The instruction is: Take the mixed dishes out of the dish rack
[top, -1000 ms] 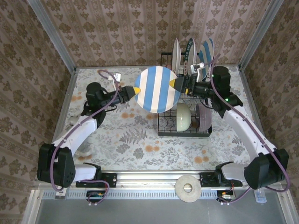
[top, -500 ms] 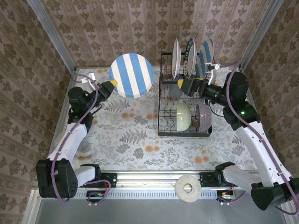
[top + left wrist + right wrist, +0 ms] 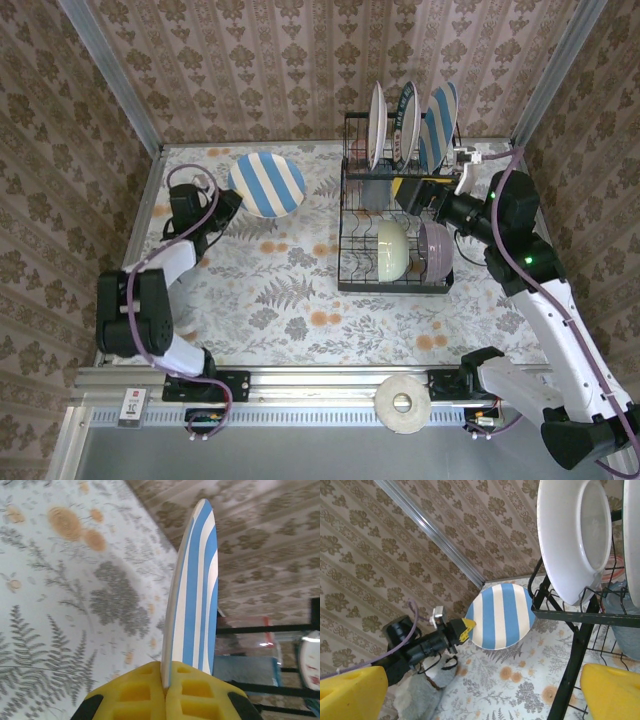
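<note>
The blue-striped plate [image 3: 267,185] is hanging over the far left part of the table [image 3: 280,300], well apart from the dish rack [image 3: 392,288]. It is tilting with its striped face turned up and towards the rack. The left gripper [image 3: 228,203] is clamping its yellow pads [image 3: 145,692] tight on the plate's rim at the lower left. From here I cannot tell whether the plate's edge is touching the flowered cloth.

The rack is standing towards the far right side of the table. Three plates are standing on edge in its upper shelf at the far end: a white plate [image 3: 376,122], a dark-rimmed plate [image 3: 407,120] and a second striped plate [image 3: 440,122]. Lower down, at the near end, a cream-green bowl [image 3: 392,248] and a lilac bowl [image 3: 437,250] are leaning side by side.

The right gripper [image 3: 405,192] is hovering over the middle of the rack, pointing left, with its jaws spread wide and nothing between them.
</note>
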